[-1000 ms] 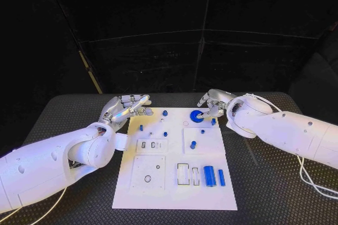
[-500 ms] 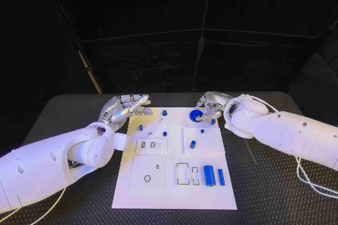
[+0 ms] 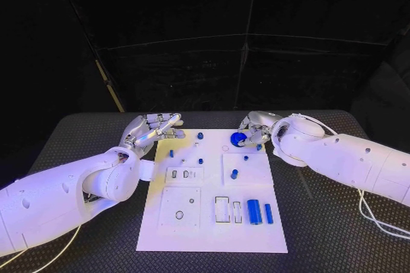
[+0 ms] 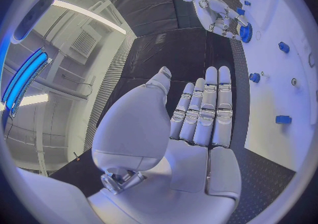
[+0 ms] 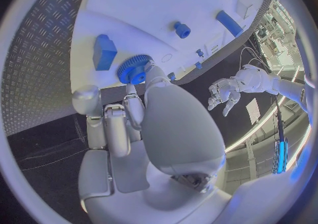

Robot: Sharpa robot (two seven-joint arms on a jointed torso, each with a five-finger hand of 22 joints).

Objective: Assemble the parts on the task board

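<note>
The white task board (image 3: 214, 237) lies in the middle of the black table. My right hand (image 3: 255, 129) pinches a blue gear (image 3: 239, 137) just above the board's far right corner; the same gear (image 5: 134, 69) sits at my fingertips (image 5: 151, 70) in the right wrist view. A round seat (image 3: 226, 148) shows on the board beside it. My left hand (image 3: 154, 128) hovers over the far left corner, fingers (image 4: 205, 107) stretched out and holding nothing. Small blue pegs (image 3: 200, 136) stand on the far half, and two blue cylinders (image 3: 253, 212) lie near the front right.
A blue block (image 5: 104, 51) stands on the board close to the gear. Rectangular slots (image 3: 222, 210) and a round hole (image 3: 179, 215) mark the board's near half. Black checkered matting (image 3: 333, 237) surrounds the board; a white cable (image 3: 376, 219) trails at the right.
My right hand has kept the blue gear at about the same spot. The left hand has barely moved.
</note>
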